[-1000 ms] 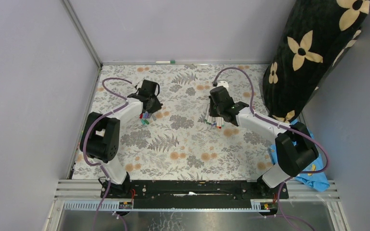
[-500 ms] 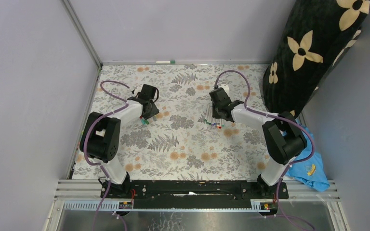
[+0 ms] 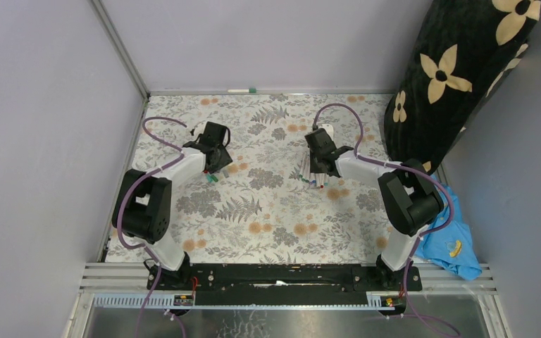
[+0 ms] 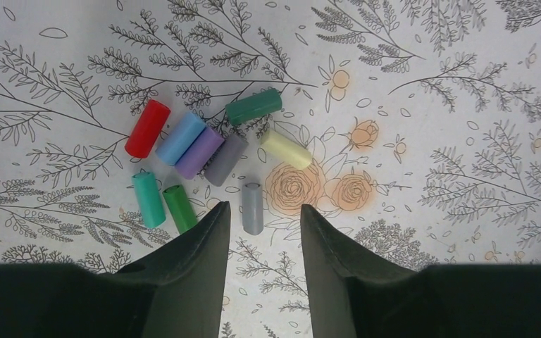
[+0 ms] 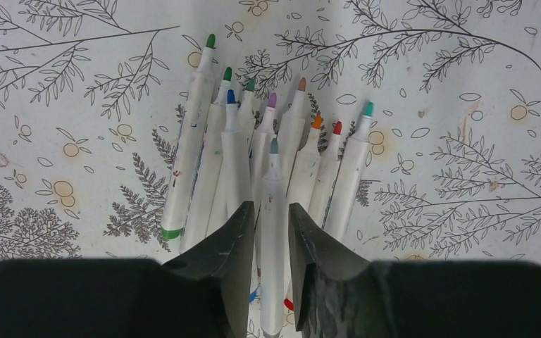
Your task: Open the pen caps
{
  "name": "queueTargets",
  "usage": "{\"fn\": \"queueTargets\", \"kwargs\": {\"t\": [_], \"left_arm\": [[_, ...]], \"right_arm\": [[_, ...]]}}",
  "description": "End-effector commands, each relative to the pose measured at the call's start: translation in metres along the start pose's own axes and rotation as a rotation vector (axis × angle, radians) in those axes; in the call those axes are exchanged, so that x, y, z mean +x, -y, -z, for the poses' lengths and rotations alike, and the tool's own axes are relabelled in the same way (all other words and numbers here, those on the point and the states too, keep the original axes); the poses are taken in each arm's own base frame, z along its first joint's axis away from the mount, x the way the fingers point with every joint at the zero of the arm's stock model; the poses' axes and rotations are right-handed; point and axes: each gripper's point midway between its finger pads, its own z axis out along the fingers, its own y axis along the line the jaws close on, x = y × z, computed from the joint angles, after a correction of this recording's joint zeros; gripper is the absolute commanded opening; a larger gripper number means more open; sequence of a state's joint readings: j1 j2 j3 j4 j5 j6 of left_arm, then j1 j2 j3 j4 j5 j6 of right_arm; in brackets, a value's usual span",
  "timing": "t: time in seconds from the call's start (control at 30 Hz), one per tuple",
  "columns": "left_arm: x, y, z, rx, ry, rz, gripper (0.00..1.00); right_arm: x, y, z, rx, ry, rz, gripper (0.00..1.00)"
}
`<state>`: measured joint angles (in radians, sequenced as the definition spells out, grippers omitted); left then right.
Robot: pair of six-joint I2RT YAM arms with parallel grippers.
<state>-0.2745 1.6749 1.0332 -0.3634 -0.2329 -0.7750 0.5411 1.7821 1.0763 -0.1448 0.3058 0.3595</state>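
Note:
Several loose pen caps lie on the flowered cloth in the left wrist view: red [image 4: 147, 128], light blue [image 4: 180, 138], purple [image 4: 199, 151], dark green [image 4: 253, 106], yellow [image 4: 286, 148], teal [image 4: 148, 200] and a grey one [image 4: 252, 208]. My left gripper [image 4: 264, 206] hovers open just behind the grey cap, holding nothing. Several uncapped white pens [image 5: 232, 162] lie side by side in the right wrist view. My right gripper [image 5: 271, 205] stands open astride the grey-tipped pen [image 5: 273, 176], which rests on the pile. From above, the caps [image 3: 211, 177] and pens [image 3: 313, 177] lie apart.
A black cushion with cream flowers [image 3: 458, 77] leans at the back right. A blue cloth [image 3: 458, 246] lies beside the right arm's base. One capped pen [image 3: 241, 91] lies along the back wall. Grey walls close in the left and far sides.
The left gripper's jaws have parted and it has shifted slightly left over the caps. The right gripper's jaws have loosened from the pen, and its elbow has swung inward.

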Motion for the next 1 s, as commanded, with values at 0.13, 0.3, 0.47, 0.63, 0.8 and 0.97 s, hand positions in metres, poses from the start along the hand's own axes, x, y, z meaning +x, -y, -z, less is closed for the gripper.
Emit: {"fn": "queueTargets", "kwargs": {"t": [0.13,0.3,0.47,0.63,0.8,0.97], "left_arm": [[-0.011,0.005,0.014,0.022,0.049,0.005,0.48],[-0.018,0.018,0.026,0.069,0.068,0.010,0.48],[-0.018,0.053,0.046,0.238,0.065,-0.021,0.56],[-0.003,0.088,0.060,0.396,0.024,-0.078,0.63],[0.009,0.103,0.067,0.453,-0.012,-0.109,0.64],[0.011,0.110,0.076,0.488,-0.011,-0.100,0.64]], "right_arm": [[-0.034,0.001,0.006,0.014,0.094,-0.028,0.31],[-0.059,0.015,0.031,0.058,0.175,-0.038,0.35],[-0.062,0.068,0.039,0.180,0.133,-0.103,0.39],[-0.043,0.117,0.033,0.230,0.045,-0.195,0.48],[-0.020,0.152,0.026,0.257,-0.029,-0.235,0.54],[0.001,0.172,0.022,0.262,-0.096,-0.247,0.54]]}}
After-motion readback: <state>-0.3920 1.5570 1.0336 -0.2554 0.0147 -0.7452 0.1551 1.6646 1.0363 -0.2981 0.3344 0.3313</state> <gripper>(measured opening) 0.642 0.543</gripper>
